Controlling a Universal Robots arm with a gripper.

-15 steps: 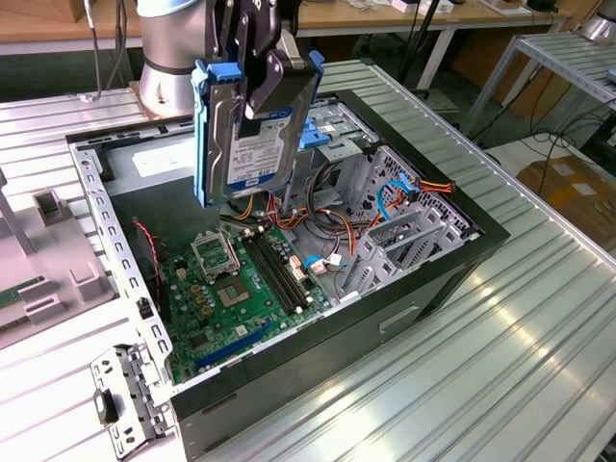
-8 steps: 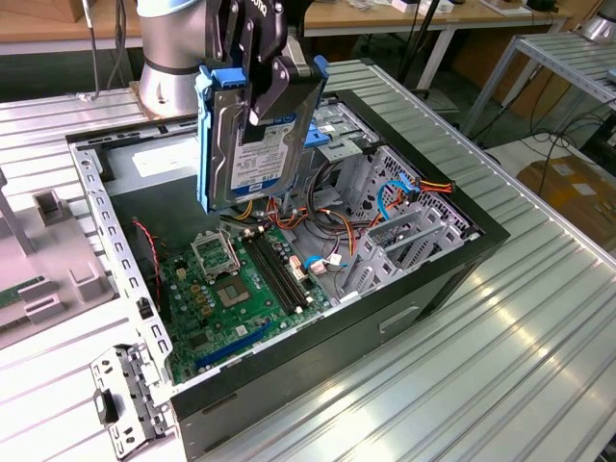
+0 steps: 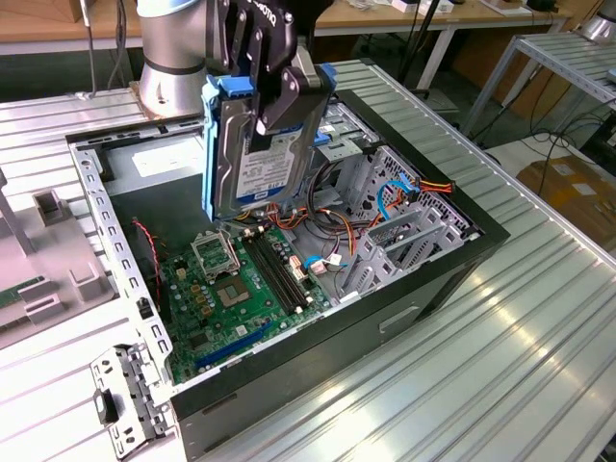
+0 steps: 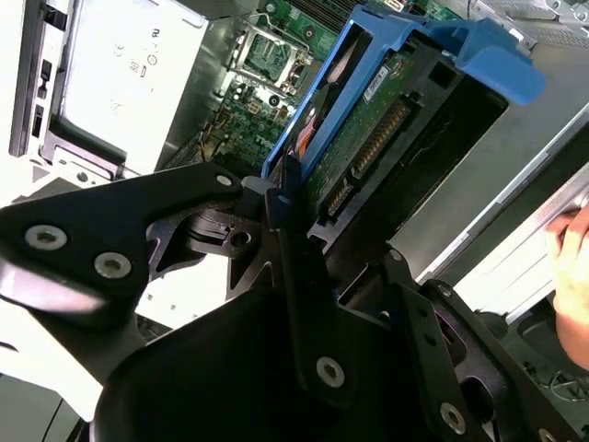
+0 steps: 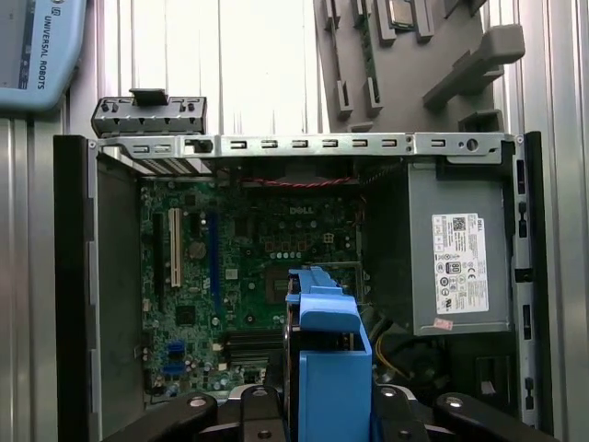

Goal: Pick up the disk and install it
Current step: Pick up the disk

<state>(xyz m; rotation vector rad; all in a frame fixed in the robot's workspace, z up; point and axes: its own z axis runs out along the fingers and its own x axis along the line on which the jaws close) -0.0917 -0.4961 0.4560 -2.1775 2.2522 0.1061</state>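
Wrist views close above case (image 5: pixel 304 145)

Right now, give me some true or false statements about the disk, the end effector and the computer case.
1. The end effector is shut on the disk. True.
2. The disk lies flat on the motherboard. False: it is held on edge in the air, over the open case.
3. A blue carrier frame runs along the disk's edges. True.
4. The computer case is closed up. False: it lies open, with the motherboard exposed.
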